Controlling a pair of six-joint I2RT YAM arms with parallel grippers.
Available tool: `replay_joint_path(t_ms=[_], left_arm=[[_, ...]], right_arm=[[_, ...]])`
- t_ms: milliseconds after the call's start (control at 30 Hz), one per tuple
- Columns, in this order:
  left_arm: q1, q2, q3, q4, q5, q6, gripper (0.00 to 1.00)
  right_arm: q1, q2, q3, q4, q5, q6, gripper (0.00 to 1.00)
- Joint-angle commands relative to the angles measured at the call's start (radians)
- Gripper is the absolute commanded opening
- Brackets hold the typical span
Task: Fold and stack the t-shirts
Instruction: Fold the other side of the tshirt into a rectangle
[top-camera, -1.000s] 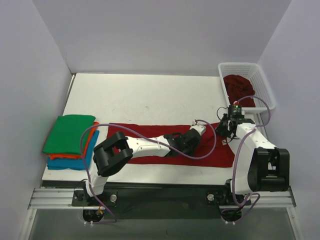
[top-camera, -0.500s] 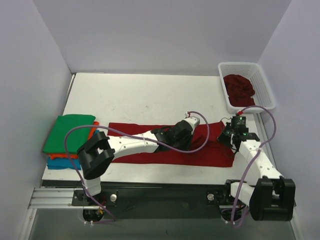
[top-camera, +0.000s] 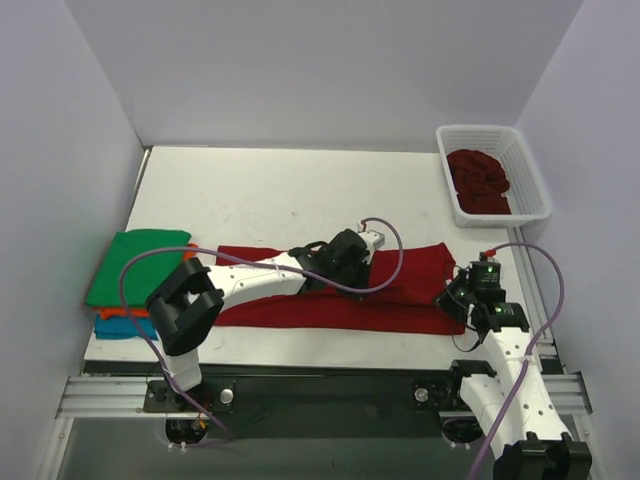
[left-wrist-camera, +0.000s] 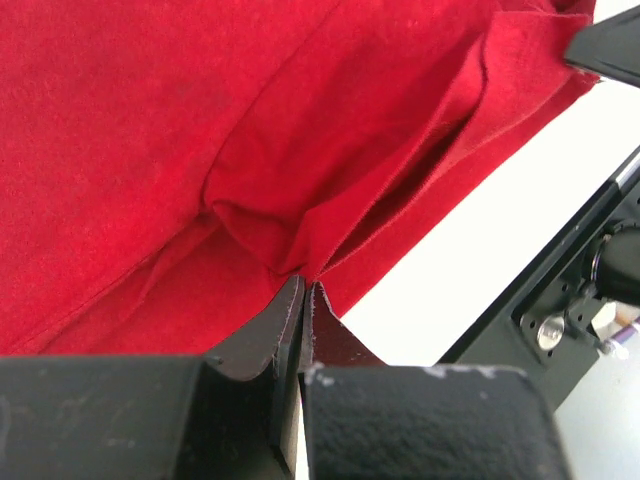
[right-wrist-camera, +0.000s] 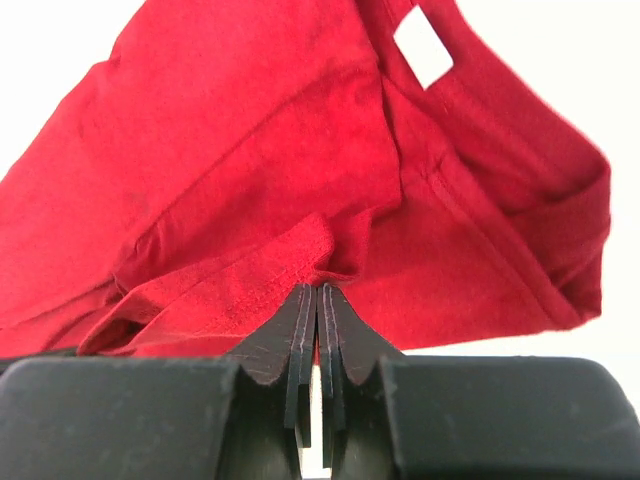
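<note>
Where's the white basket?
In the top view, the white basket sits at the table's far right corner, with a crumpled dark red shirt inside.

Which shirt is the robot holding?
The dark red t-shirt spread flat, pinched in both arms' jaws. The folded green-topped stack and the crumpled red shirt in the white mesh basket lie free.

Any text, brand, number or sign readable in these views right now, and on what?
None can be read. The white neck label on the dark red t-shirt looks blank in the right wrist view. No print shows on the white basket or the folded stack.
</note>
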Motion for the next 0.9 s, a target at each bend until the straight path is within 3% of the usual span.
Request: replay_joint_path(t_ms=[0, 167, 267, 400, 533, 867], left_arm=[[0.017, -0.009, 0.01, -0.011, 0.083, 0.033, 0.01], [0.026, 0.044, 0.023, -0.003, 0.143, 0.045, 0.06], [0.028, 0.1, 0.046, -0.003, 0.187, 0.047, 0.09], [0.029, 0.132, 0.062, -0.02, 0.198, 0.047, 0.26], [0.037, 0.115, 0.053, -0.021, 0.178, 0.042, 0.33], [0.057, 0.105, 0.039, -0.024, 0.17, 0.022, 0.3]], right_arm=[[-0.006, -0.039, -0.025, -0.084, -0.018, 0.045, 0.01], [-0.005, -0.071, -0.069, -0.108, -0.033, 0.085, 0.03], [-0.003, -0.113, -0.089, -0.113, -0.033, 0.099, 0.29], [-0.002, -0.147, -0.062, -0.134, -0.009, 0.088, 0.44], [0.02, -0.11, -0.025, -0.122, 0.02, 0.07, 0.45], [0.171, 0.083, 0.015, -0.025, 0.163, 0.11, 0.34]])
